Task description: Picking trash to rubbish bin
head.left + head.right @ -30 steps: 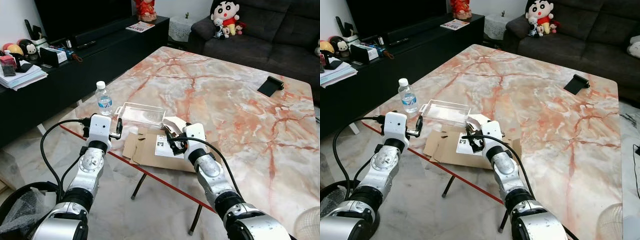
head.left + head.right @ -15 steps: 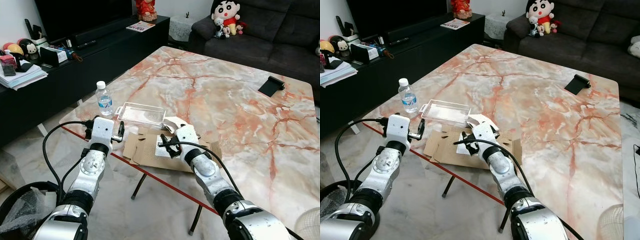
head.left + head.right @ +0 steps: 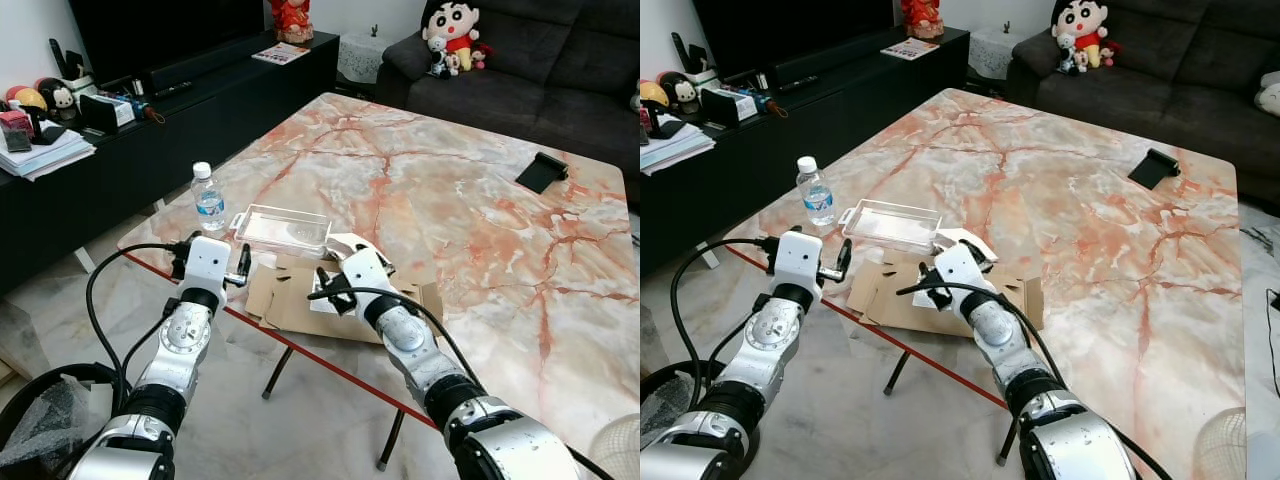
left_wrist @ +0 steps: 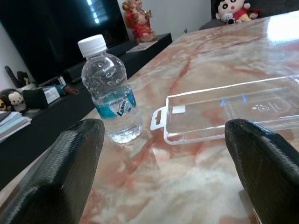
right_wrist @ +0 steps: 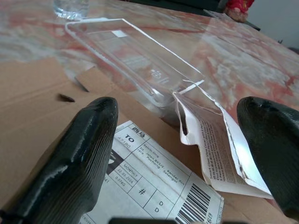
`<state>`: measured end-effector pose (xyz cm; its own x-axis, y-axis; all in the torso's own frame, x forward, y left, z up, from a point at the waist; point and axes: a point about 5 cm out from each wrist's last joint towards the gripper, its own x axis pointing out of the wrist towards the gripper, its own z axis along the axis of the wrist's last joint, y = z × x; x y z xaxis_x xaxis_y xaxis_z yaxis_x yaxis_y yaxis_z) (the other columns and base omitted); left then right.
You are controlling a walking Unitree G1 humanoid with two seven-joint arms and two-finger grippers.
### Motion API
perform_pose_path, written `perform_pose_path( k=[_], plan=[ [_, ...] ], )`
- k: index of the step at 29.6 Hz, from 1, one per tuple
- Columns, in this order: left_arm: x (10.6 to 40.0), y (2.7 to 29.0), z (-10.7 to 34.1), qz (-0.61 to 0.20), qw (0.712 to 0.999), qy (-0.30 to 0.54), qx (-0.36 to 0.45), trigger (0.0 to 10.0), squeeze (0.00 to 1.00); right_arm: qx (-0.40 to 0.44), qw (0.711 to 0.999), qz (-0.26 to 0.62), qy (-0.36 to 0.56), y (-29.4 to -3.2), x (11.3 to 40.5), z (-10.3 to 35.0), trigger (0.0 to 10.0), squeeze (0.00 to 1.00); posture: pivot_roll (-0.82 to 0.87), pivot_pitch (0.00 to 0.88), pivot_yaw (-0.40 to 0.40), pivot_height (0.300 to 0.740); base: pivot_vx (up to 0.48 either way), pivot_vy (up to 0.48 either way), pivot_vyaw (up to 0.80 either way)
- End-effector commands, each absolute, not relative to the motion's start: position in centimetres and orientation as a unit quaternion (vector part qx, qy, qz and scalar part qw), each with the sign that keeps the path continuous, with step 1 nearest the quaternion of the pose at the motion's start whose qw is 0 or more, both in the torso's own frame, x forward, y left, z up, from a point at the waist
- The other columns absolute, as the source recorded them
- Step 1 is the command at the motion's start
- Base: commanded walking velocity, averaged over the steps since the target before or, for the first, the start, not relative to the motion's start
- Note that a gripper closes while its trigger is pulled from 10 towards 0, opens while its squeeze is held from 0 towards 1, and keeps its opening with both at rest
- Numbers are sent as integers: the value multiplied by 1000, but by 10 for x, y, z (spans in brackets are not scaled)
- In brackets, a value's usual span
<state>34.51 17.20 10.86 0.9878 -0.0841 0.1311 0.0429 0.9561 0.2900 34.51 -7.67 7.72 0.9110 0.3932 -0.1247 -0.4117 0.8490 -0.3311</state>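
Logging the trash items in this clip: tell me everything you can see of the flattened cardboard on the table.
The flattened cardboard is a plain brown opened-out box with loose flaps, lying flat at the near edge of the marble table. A white shipping label with printed text and a barcode is stuck on top. A torn white paper packet rests partly on it, and the clear plastic tray lies just beyond. The right gripper, open, hovers over the label.

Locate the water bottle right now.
The water bottle stands upright near the table's front-left corner, just left of the clear plastic tray and ahead of the left hand.
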Motion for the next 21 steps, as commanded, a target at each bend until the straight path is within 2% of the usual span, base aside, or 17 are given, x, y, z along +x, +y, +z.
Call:
perform_pose_path(
  k=[1,4,7,21],
  plan=[
    [346,170,114,-41,983,-79,160,10000,0,-198,957,209,21,-77,346,79,10000,0,93,46,-81,740,0,0,0],
    [346,170,114,-41,983,-79,162,10000,0,-198,958,207,22,-78,347,79,10000,0,94,49,-82,740,0,0,0],
    [345,170,113,-41,982,-79,165,10000,0,-233,950,207,21,-79,347,78,10000,0,94,49,-82,740,0,0,0],
    [345,168,117,-46,980,-84,175,10000,0,-246,951,185,30,-87,350,77,10000,0,109,69,-89,740,0,0,0]
  ],
)
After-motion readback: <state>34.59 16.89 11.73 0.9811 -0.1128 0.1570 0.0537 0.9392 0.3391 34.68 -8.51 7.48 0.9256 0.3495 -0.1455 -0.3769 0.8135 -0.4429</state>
